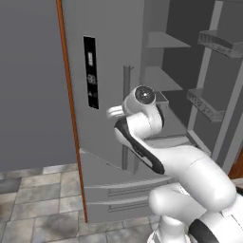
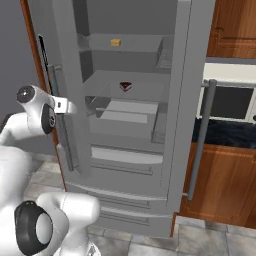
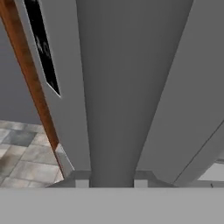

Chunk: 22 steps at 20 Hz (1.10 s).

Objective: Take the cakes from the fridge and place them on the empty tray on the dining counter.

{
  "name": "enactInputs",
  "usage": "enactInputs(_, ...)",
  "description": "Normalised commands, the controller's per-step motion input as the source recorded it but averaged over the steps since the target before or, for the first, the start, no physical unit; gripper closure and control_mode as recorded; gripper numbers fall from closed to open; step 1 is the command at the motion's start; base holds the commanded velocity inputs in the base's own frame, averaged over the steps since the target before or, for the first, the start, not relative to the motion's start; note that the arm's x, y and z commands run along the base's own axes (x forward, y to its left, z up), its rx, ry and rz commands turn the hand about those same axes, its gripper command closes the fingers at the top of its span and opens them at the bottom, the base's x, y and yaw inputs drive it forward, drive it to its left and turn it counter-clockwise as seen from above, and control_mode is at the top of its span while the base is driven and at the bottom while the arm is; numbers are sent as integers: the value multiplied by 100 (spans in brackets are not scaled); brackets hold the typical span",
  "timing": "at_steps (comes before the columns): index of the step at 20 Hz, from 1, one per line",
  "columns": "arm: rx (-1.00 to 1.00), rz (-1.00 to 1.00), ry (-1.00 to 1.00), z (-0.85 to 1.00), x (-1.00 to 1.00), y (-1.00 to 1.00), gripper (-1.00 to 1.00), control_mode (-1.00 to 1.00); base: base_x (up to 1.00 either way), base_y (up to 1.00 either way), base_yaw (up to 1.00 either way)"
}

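Tall grey French-door fridge [image 2: 130, 125]: right door swung wide, interior exposed. Two-finger gripper [image 2: 67, 106] sits at the vertical bar handle [image 2: 61, 117] of the fridge's left door, jaws clamped tight on that bar; in the hand view the bar [image 3: 120, 87] runs straight up from between the fingertips. Dark brown wedge cake slice [image 2: 125, 86] on the fridge's middle shelf. Small orange-tan square cake block [image 2: 115, 42] on the shelf above it, toward the back. Black display panel [image 1: 91, 72] on the fridge's left door, just left of the handle.
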Motion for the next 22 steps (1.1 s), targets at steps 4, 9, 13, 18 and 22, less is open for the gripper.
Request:
enactInputs(4,-16,1,0,-33,-92,100,100,-100,0,0,0)
enactInputs(9,-16,0,1,-31,-69,100,100,-100,0,0,0)
enactInputs(13,-12,0,3,-8,-47,92,-100,-100,0,0,0)
enactInputs(18,-2,0,-2,32,-98,-6,-100,-100,0,0,0)
enactInputs(22,0,0,-10,66,-100,-85,-100,-100,0,0,0)
